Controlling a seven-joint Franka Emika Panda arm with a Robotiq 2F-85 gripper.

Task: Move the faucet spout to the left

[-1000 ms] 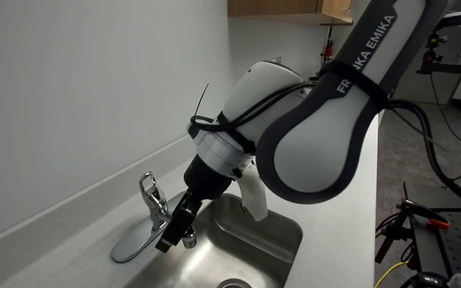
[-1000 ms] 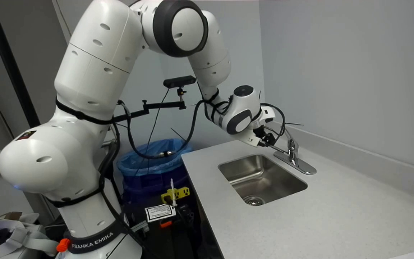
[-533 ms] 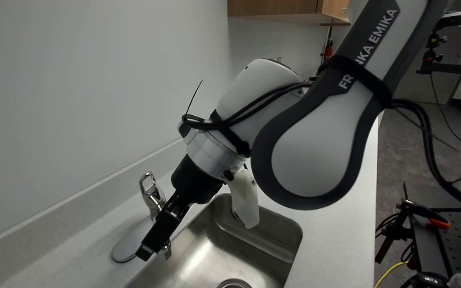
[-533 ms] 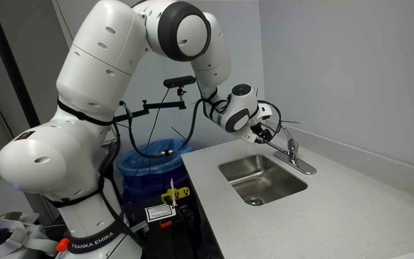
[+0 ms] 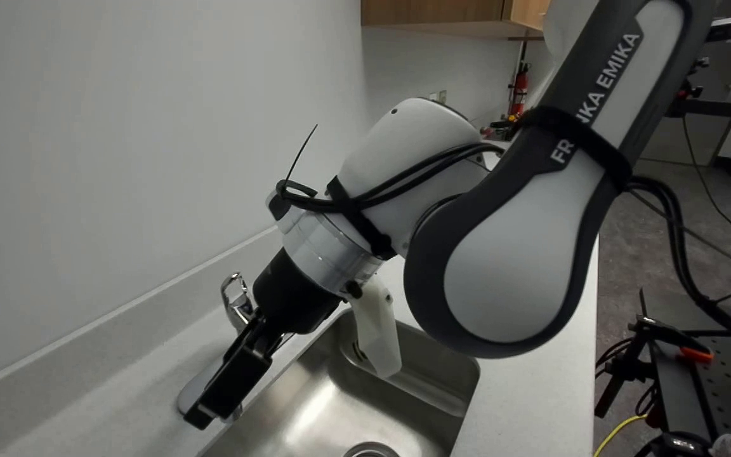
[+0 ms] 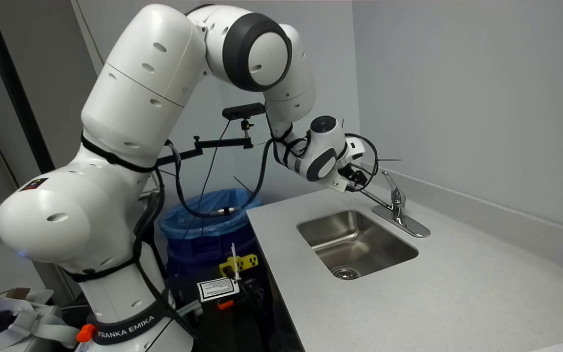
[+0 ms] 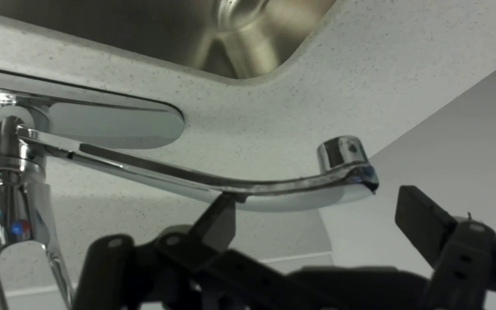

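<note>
The long, slightly arched, shiny silver metal faucet spout (image 7: 179, 178) stands out above the pale speckled bench (image 6: 482, 293), roughly along its wall edge and toward its short far edge; in the wrist view the tip covers part of that edge, near the corner at the wall. The black two-fingered gripper (image 7: 319, 193) has its fingers (image 7: 422, 224) spread wide, one overlapping the spout's side, the other past its tip; whether the first touches, I cannot tell. The spout springs from an upright chrome faucet body (image 7: 2, 146) with a looped chrome lever handle (image 7: 2, 219), on an oval silver metal base plate (image 7: 119, 125). Toward the bench's front edge lies the rectangular stainless-steel sink (image 6: 359, 249). The white and dark-grey robot arm (image 6: 120, 107) arches over from beyond that front edge.
</note>
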